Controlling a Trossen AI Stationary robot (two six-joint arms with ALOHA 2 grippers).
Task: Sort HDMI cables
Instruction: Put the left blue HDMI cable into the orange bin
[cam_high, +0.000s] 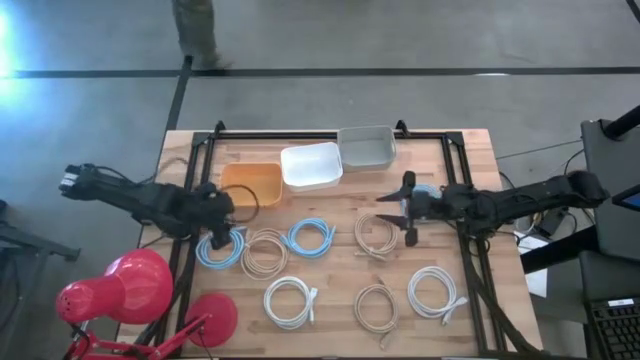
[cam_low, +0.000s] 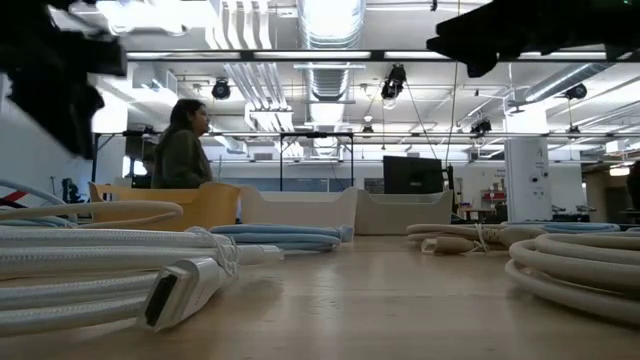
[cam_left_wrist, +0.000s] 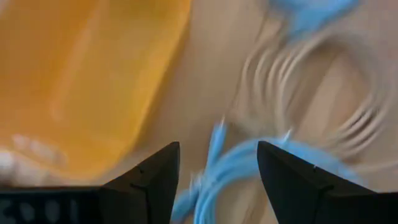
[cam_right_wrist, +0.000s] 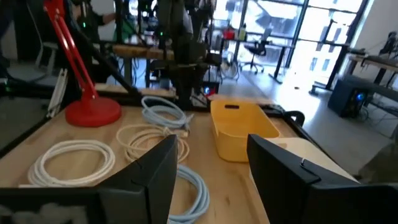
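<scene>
The left end effector hung over a light blue coil near the tabletop's left edge, its fingers spread with the blue cable showing between them in the left wrist view. The right end effector stood right of centre with its fingers parted and nothing between them, a beige coil lying just beside it.

Eight coils lay flat on the wood. One row ran from the light blue coil to a beige one touching it, a second light blue coil, the beige coil by the right arm and a third light blue one partly hidden under that arm. Nearer the front edge lay a white coil, a beige one and another white one. The front white coil's plug pointed right.

Along the far edge an orange bin, a white bin and a grey bin sat touching in a line. Bare wood lay open between the two rows and between the front coils. A red lamp stood at the front left corner.
</scene>
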